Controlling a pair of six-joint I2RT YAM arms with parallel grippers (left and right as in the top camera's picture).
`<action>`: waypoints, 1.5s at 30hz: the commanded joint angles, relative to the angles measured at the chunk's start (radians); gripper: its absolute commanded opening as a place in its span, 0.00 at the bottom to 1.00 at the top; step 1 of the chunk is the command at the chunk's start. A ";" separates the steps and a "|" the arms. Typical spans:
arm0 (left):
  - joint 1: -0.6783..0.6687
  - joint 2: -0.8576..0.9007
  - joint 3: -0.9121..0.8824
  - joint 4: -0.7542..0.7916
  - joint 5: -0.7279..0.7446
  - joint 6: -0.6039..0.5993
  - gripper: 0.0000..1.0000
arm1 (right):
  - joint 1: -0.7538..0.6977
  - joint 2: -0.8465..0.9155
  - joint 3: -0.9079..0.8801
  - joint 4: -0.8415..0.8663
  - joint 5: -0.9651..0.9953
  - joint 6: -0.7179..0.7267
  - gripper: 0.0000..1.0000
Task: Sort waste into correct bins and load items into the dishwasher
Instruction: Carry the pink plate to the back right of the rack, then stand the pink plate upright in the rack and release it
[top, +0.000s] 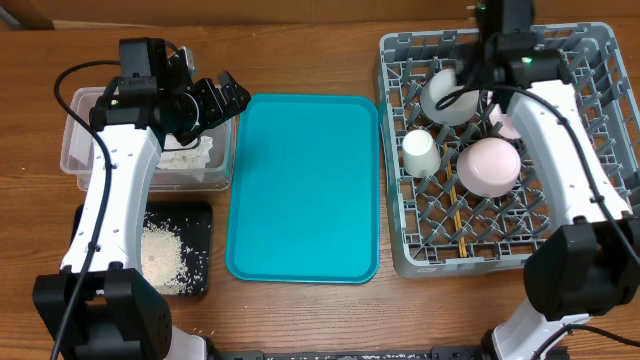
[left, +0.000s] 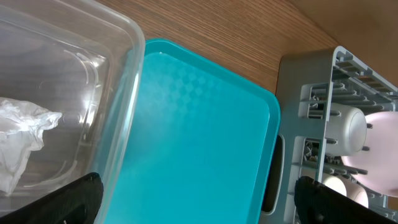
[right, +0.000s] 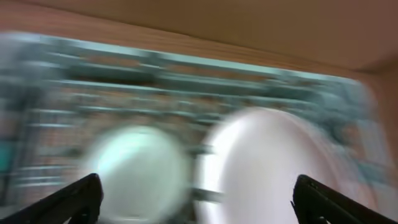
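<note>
**two bins, one rack, both hands released**

we count two bins at the left of the counter (top: 300, 50). the clear tub (top: 75, 150) sits far left and holds crumpled white tissue (left: 25, 130). the arm hides much of its inside, so we cannot tell what else is in it. the black tray (top: 200, 225) sits just nearer than the tub and holds a heap of loose white rice grains (top: 160, 255).

one teal tray (top: 300, 190) lies in the middle, between the bins and the grey dish rack (top: 420, 262) on the right.

in the rack we count:
- two bowls: a pale grey-blue bowl (top: 447, 95) at the far side and a pink bowl (top: 488, 165), dome up, near the centre
- one white cup (top: 420, 152), left of the pink bowl
- one pink plate (top: 508, 127), mostly hidden behind the right arm
- wooden chopsticks (top: 459, 215) lying on the lattice floor on the near side of the pink bowl; they are too thin for us to count

the left hand (left: 198, 193) hangs over the right edge of the tub and the teal tray beside it. its fingers are spread wide and grasp nothing.

the right hand (right: 196, 193) hangs over the far part of the rack. its view is blurred, with a pale round shape and a pink one to the right of it. its fingers are also spread wide and released.
</note>
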 joint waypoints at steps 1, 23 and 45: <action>-0.007 -0.008 0.026 0.000 -0.007 0.007 1.00 | 0.039 -0.003 0.033 0.023 -0.419 0.054 1.00; -0.010 -0.008 0.026 0.000 -0.007 0.007 1.00 | 0.076 -0.003 0.033 0.032 -0.563 0.053 1.00; -0.006 -0.008 0.026 0.000 -0.007 0.007 1.00 | 0.077 -0.050 0.024 -0.021 -0.563 0.053 1.00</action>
